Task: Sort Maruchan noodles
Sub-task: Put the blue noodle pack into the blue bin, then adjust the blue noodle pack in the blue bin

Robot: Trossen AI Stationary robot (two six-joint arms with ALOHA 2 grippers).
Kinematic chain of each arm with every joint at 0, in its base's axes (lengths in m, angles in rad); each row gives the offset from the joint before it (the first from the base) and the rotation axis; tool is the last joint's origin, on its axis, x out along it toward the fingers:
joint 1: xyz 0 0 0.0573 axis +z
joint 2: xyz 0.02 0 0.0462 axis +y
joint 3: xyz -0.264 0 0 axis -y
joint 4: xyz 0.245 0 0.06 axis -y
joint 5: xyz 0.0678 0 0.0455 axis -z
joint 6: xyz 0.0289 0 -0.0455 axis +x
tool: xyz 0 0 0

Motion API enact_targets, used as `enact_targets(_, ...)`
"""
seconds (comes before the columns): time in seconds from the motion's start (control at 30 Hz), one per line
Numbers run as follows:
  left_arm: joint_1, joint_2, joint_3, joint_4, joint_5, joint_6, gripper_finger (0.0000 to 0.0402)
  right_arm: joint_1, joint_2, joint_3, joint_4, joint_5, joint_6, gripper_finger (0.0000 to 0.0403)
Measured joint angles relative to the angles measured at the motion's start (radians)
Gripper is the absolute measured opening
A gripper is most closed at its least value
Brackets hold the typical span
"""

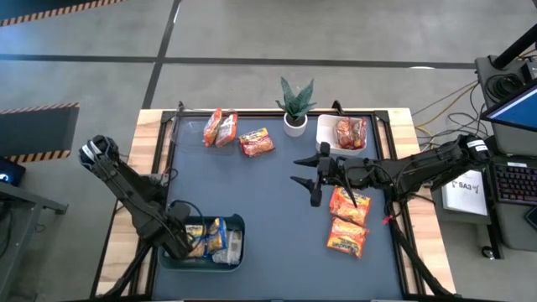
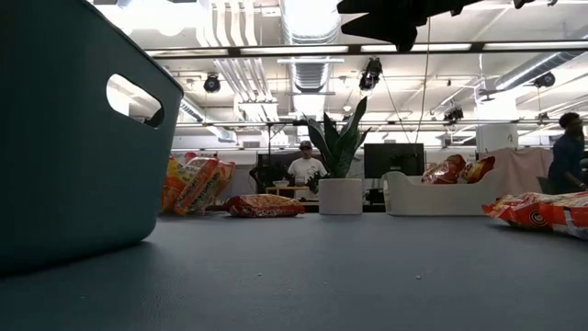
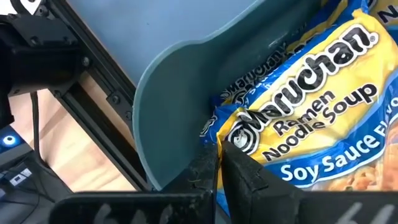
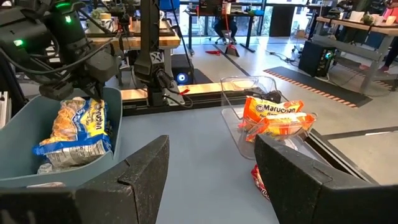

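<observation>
From above, a dark mat (image 1: 277, 210) covered a wooden table. A teal bin (image 1: 205, 243) sat at the near left corner, holding yellow-and-blue noodle packets (image 1: 206, 236) lying flat, side by side. The left gripper (image 1: 183, 241) reached into the bin's left end, its fingers clenched together at a packet's edge. At the far right, a white tray (image 1: 329, 134) held two red packets (image 1: 351, 133). Beside it stood a small potted plant (image 1: 295, 105). Two orange packets (image 1: 220, 128) leaned together at the far left, with a red packet (image 1: 257, 143) just beside them. The right gripper (image 1: 309, 170) hovered mid-table with its fingers spread and nothing between them. Two orange packets (image 1: 348, 221) lay near the right edge, one behind the other, long sides running across the table.

From table height, the bin's teal wall (image 2: 73, 138) with its handle slot filled the left. The orange packets (image 2: 195, 184) stood tilted on edge; the red one (image 2: 265, 205) lay flat, and more red packets (image 2: 457, 169) rose above the white tray.

From the left wrist, the closed fingers (image 3: 214, 174) pressed against the corner of a crinkly yellow-and-blue Maruchan packet (image 3: 311, 112) marked Soy Sauce, its lettering running diagonally inside the bin.

From the right wrist, the parted fingers (image 4: 140, 174) framed the bin (image 4: 37, 124) with yellow packets, and a clear tray (image 4: 239, 87) holding orange packets (image 4: 273, 115) lying crosswise
</observation>
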Motion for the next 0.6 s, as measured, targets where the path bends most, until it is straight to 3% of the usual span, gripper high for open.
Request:
enact_targets(0.23, 0.0, 0.0, 0.004, -0.031, -0.003, 0.002, 0.0028, 0.0, 0.0, 0.0, 0.0, 0.0, 0.001, 0.0224)
enact_targets(0.53, 0.0, 0.0, 0.075, -0.09, -0.007, 0.042, 0.0135, 0.0, 0.0, 0.0, 0.0, 0.0, 0.001, 0.0224)
enact_targets(0.6, -0.001, 0.0, 0.115, -0.077, -0.058, 0.106, 0.015, 0.0, 0.0, 0.0, 0.0, 0.0, 0.0, 0.0224)
